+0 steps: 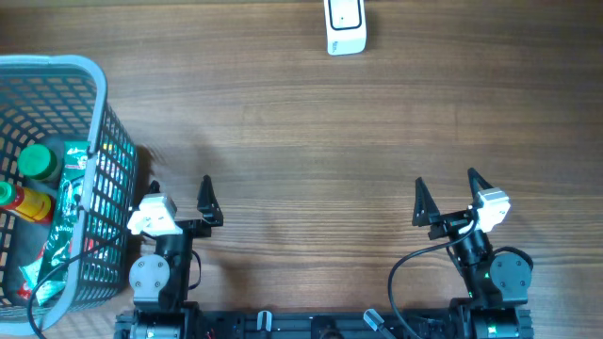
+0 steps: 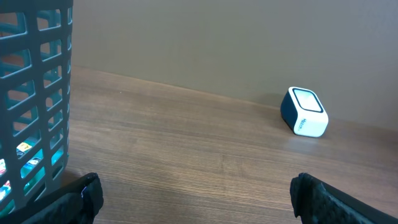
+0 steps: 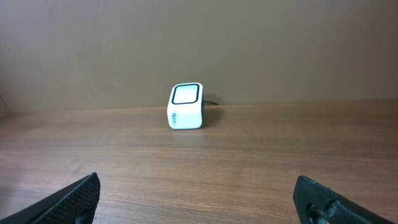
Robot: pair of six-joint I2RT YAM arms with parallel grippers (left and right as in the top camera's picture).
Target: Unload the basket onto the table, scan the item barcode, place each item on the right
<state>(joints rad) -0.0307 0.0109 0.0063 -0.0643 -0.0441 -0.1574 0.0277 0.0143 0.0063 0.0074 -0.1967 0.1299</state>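
Observation:
A white barcode scanner (image 1: 345, 26) with a dark window stands at the far edge of the wooden table; it also shows in the left wrist view (image 2: 305, 112) and the right wrist view (image 3: 186, 106). Several grocery items lie in the blue-grey basket (image 1: 94, 104) at the left: a green-capped bottle (image 1: 40, 160), a red and yellow bottle (image 1: 24, 201) and a green packet (image 1: 71, 217). My left gripper (image 1: 179, 191) hovers open and empty just right of the basket (image 2: 37, 93). My right gripper (image 1: 448, 188) is open and empty at the near right, facing the scanner.
Bare wood lies between both grippers and the scanner. The basket's wall stands close to the left gripper's (image 2: 198, 193) left finger. A plain wall rises behind the table's far edge. The right gripper (image 3: 199, 190) has only tabletop between its fingers.

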